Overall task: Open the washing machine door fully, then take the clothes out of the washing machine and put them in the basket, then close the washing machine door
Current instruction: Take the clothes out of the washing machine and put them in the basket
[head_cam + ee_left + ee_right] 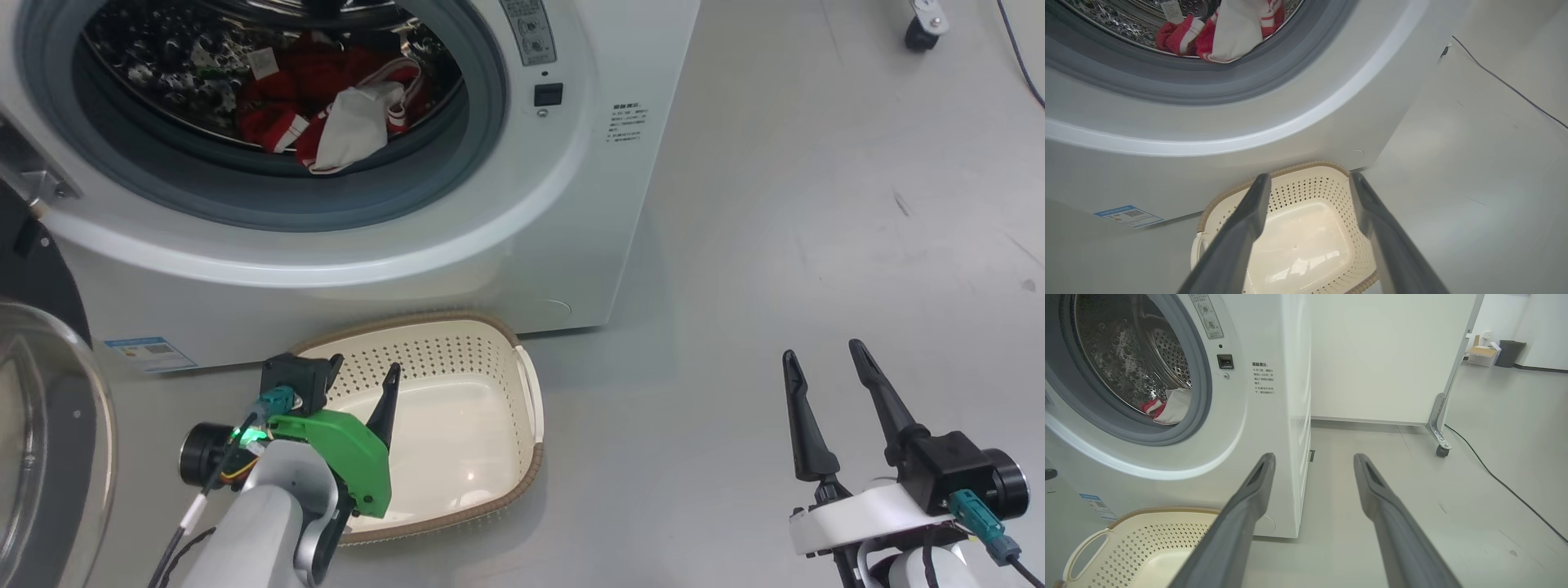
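Note:
The white washing machine [506, 245] stands with its round mouth uncovered. Its black door [41, 425] with the clear glass bowl hangs swung out at the far left. Red clothes [302, 90] with white trim and a white cloth piece [355, 126] lie in the steel drum, also seen as clothes [1224, 28] and clothes [1165, 408]. The cream basket [522, 384] sits empty on the floor below the mouth. My left gripper [363, 371] hovers open over the basket [1331, 183]. My right gripper [820, 355] stands open over bare floor to the right, with nothing between its fingers.
Grey floor spreads right of the machine. A white panel on a caster wheel [1440, 450] stands behind, with a black cable [1502, 482] running across the floor. A cardboard box [1482, 355] and a dark bin [1510, 353] sit far back.

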